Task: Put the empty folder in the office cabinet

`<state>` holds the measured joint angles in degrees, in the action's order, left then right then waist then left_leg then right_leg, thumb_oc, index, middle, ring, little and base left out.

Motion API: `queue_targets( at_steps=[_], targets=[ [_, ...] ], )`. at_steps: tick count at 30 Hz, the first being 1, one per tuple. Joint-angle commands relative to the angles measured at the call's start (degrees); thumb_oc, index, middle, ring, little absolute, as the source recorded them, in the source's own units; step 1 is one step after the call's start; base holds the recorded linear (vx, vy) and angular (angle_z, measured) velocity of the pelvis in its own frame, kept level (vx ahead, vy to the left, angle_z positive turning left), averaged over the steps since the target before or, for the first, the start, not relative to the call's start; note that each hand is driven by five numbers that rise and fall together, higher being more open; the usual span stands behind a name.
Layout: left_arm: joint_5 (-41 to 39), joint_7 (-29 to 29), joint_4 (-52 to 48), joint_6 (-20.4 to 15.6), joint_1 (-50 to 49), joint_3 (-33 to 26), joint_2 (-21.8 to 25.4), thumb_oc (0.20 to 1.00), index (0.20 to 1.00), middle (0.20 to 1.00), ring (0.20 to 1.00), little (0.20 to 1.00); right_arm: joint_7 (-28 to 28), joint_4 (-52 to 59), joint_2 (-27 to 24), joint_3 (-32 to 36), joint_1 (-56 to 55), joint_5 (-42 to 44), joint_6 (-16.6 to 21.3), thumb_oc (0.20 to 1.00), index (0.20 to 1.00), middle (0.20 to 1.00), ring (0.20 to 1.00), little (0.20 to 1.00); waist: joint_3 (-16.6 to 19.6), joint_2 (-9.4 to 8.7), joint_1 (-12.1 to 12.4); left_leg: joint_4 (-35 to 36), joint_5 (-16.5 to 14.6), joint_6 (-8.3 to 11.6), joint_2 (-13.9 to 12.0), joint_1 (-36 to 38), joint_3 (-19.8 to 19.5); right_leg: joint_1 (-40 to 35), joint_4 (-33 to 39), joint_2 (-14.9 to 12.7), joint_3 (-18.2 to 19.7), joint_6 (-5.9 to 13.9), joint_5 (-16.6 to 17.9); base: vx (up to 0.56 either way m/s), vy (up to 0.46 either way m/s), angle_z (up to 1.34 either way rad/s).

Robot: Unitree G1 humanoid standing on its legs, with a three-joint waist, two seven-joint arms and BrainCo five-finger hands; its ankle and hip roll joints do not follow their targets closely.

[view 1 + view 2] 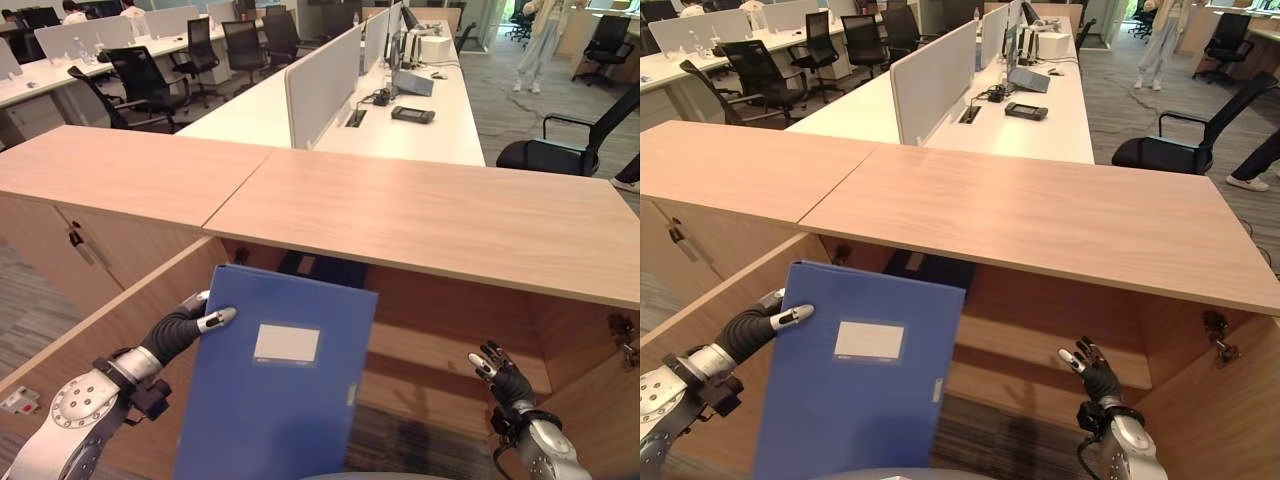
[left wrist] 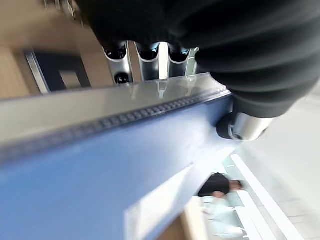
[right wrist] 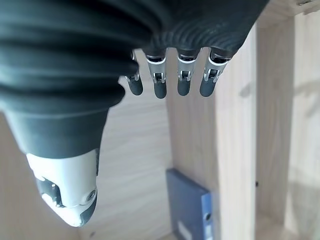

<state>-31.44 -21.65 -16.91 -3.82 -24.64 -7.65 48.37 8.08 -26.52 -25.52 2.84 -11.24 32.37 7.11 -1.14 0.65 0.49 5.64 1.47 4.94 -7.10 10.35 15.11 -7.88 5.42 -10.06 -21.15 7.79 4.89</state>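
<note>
The blue folder stands upright in front of the open office cabinet, below the cabinet's wooden top. A white label sits on its front cover. The left hand pinches the folder's left edge: the thumb lies on the front cover, and the left wrist view shows the fingers behind the cover. The right hand hangs to the right, apart from the folder and in front of the cabinet interior, holding nothing, with its fingers extended and open. Inside the cabinet, another blue folder stands against a wooden wall. A white tabletop with partitions extends behind the cabinet.
</note>
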Motion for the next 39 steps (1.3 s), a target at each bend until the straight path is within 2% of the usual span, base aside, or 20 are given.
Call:
queue_targets(
  at_steps=[1, 6, 9, 13, 18, 19, 21, 24, 25, 26, 29, 30, 39],
  targets=[
    [4.98, 2.50, -0.77, -5.86, 2.91, -5.89, -0.70, 0.200, 0.200, 0.200, 0.200, 0.200, 1.27, 1.83, -3.34, 2.90, 4.08, -1.22, 1.55, 1.000, 1.000, 1.000, 1.000, 1.000, -0.88, -2.17, 0.20, -0.64, -3.59, -1.57, 2.18, 0.50, -3.61, -2.11, -0.42, 3.45, 0.42, -0.57, -2.87, 0.00, 0.000, 0.00],
    [16.12, 6.50, 1.76, -6.87, 3.09, -11.99, -5.67, 0.200, 0.200, 0.200, 0.200, 0.200, 4.15, 5.01, -5.03, 6.49, 1.85, -0.86, -0.26, 1.000, 1.000, 1.000, 1.000, 1.000, -1.05, -2.69, 0.09, -0.64, -3.87, -1.60, 2.10, 0.25, -3.58, -1.93, -0.42, 3.48, 0.66, -0.68, -3.13, 0.00, 0.000, 0.00],
    [20.94, 8.28, 2.79, -7.14, 3.88, -13.66, -8.75, 0.200, 0.200, 0.200, 0.200, 0.200, 6.21, 7.55, -4.66, 7.80, 0.31, 0.43, -1.06, 1.000, 1.000, 1.000, 1.000, 1.000, -1.00, -3.08, -0.10, -0.64, -3.73, -1.66, 2.09, -0.11, -3.50, -1.68, -0.42, 3.35, 0.56, -0.83, -3.09, 0.00, 0.000, 0.00],
    [23.60, 9.93, 3.09, -7.35, 4.79, -14.35, -11.63, 0.200, 0.200, 0.200, 0.200, 0.200, 7.81, 10.44, -3.98, 8.08, -0.62, 1.82, -1.57, 1.000, 1.000, 1.000, 1.000, 1.000, -1.08, -3.18, -0.20, -0.64, -4.23, -1.59, 1.98, 0.06, -3.38, -1.82, -0.42, 3.40, 0.63, -0.85, -3.44, 0.00, 0.000, 0.00],
    [24.09, 11.72, 2.86, -7.45, 8.24, -12.63, -14.79, 0.200, 0.200, 0.200, 0.200, 0.200, 10.20, 14.03, -2.44, 3.67, -0.48, 1.76, -3.16, 1.000, 1.000, 1.000, 1.000, 1.000, -1.23, -3.36, -0.23, -0.64, -3.93, -1.64, 2.02, -0.17, -3.26, -1.63, -0.42, 3.22, 0.52, -1.08, -3.25, -0.01, -0.008, -0.02],
    [22.88, 11.73, 2.04, -7.65, 9.38, -11.14, -15.83, 0.200, 0.200, 0.200, 0.200, 0.200, 10.95, 14.77, -1.54, 0.46, 0.14, 1.71, -3.63, 1.000, 1.000, 1.000, 1.000, 1.000, -1.27, -3.32, -0.12, -0.64, -4.22, -1.58, 1.90, -0.03, -3.28, -1.75, -0.42, 3.32, 0.59, -1.08, -3.47, 0.00, 0.000, 0.00],
    [22.40, 11.81, 1.69, -7.75, 10.10, -10.20, -16.30, 0.200, 0.200, 0.200, 0.200, 0.200, 11.22, 14.80, -0.88, -1.33, 0.65, 2.12, -3.83, 1.000, 1.000, 1.000, 1.000, 1.000, -1.26, -3.31, -0.11, -0.64, -4.19, -1.58, 1.88, -0.03, -3.30, -1.72, -0.42, 3.32, 0.63, -1.11, -3.45, 0.00, 0.000, 0.00],
    [19.49, 11.37, 0.76, -7.98, 12.99, -5.04, -17.42, 0.200, 0.200, 0.200, 0.200, 0.200, 12.02, 14.57, 1.52, -8.52, 2.86, 3.19, -4.64, 1.000, 1.000, 1.000, 1.000, 1.000, -1.35, -3.46, 0.00, -0.64, -3.70, -1.65, 1.97, -0.28, -3.24, -1.55, -0.42, 3.24, 0.59, -1.33, -3.23, -0.01, -0.002, 0.00],
    [19.49, 11.37, 0.77, -7.99, 13.01, -5.05, -17.41, 0.200, 0.200, 0.200, 0.200, 0.200, 12.02, 14.55, 1.54, -8.52, 2.89, 3.19, -4.63, 1.000, 1.000, 1.000, 1.000, 1.000, -1.30, -3.49, -0.02, -0.64, -3.66, -1.66, 2.00, -0.38, -3.26, -1.47, -0.42, 3.21, 0.57, -1.33, -3.21, 0.00, 0.000, 0.00],
    [17.56, 10.96, -0.10, -7.85, 14.09, -2.49, -17.79, 0.200, 0.200, 0.200, 0.200, 0.200, 11.79, 14.08, 2.65, -12.15, 4.18, 3.05, -4.87, 1.000, 1.000, 1.000, 1.000, 1.000, -1.39, -3.39, 0.17, -0.64, -3.90, -1.58, 1.83, -0.18, -3.20, -1.76, -0.42, 3.33, 0.56, -1.35, -3.39, 0.00, 0.000, 0.00],
    [14.83, 10.66, -0.34, -7.82, 15.76, 0.25, -18.23, 0.200, 0.200, 0.200, 0.200, 0.200, 11.44, 13.02, 3.53, -15.33, 6.14, 3.08, -4.90, 1.000, 1.000, 1.000, 1.000, 1.000, -1.42, -3.55, 0.26, -0.64, -3.47, -1.66, 1.91, -0.46, -3.19, -1.49, -0.42, 3.20, 0.48, -1.42, -3.11, 0.00, 0.000, 0.00],
    [12.53, 10.63, -1.37, -7.86, 17.93, 4.28, -18.67, 0.200, 0.200, 0.200, 0.200, 0.200, 10.30, 10.57, 4.79, -19.55, 9.01, 2.64, -4.98, 1.000, 1.000, 1.000, 1.000, 1.000, -1.46, -3.45, 0.53, -0.64, -3.65, -1.59, 1.84, -0.20, -3.15, -1.75, -0.42, 3.33, 0.40, -1.35, -3.23, 0.00, 0.000, 0.00],
    [10.26, 10.23, -3.12, -7.02, 24.75, 14.89, -18.14, 0.200, 0.200, 0.200, 0.200, 0.200, 7.07, 10.00, 7.97, -26.04, 15.52, 4.83, -4.43, 1.000, 1.000, 1.000, 1.000, 1.000, -1.36, -3.56, 0.59, -0.64, -3.00, -1.60, 1.90, -0.71, -3.27, -1.34, -0.42, 3.20, 0.24, -1.37, -2.81, 0.00, 0.000, 0.00]
  ],
)
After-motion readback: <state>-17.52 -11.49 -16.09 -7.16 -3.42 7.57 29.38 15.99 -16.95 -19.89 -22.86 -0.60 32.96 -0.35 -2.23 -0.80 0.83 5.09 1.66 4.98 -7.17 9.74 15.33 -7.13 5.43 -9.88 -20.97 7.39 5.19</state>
